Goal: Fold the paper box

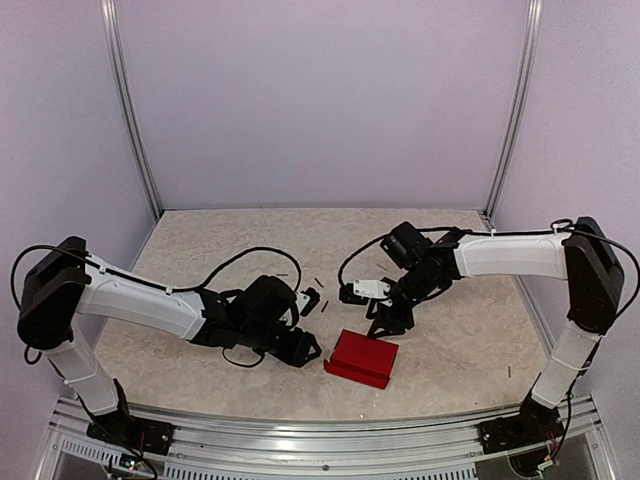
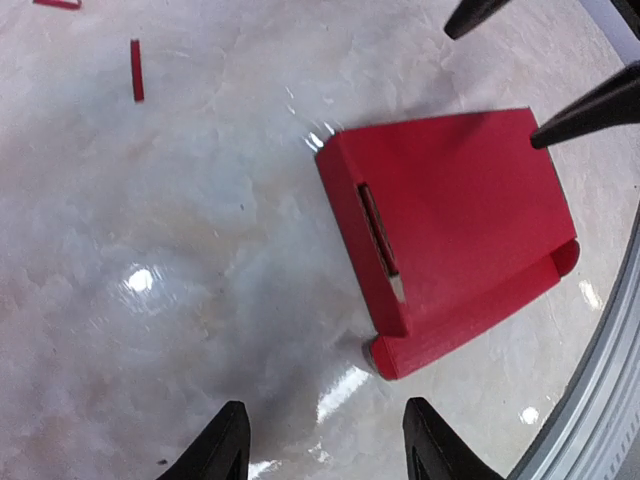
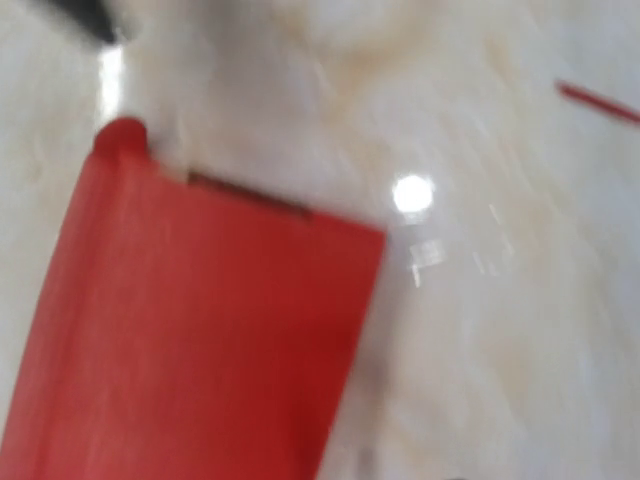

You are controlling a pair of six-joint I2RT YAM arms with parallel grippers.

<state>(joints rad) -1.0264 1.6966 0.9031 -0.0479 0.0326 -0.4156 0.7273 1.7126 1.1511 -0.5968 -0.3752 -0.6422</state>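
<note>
The paper box (image 1: 362, 357) is a small flat red box lying on the marbled table near the front edge, with nothing gripping it. In the left wrist view the paper box (image 2: 450, 230) shows a slot in its left side and a rounded flap at its lower edge. My left gripper (image 2: 325, 445) is open just left of it, with only table between its fingers. My right gripper (image 1: 388, 320) hangs over the box's far side. Its two dark fingertips (image 2: 590, 108) stand apart, one at the box's far edge. The right wrist view is blurred and shows the box (image 3: 200, 340) and one of its own fingertips.
Thin red card strips (image 2: 137, 70) lie on the table to the left, and another strip (image 3: 600, 103) lies off to the right. Small dark scraps (image 1: 318, 283) are scattered mid-table. An aluminium rail (image 1: 330, 435) runs along the near edge, close to the box.
</note>
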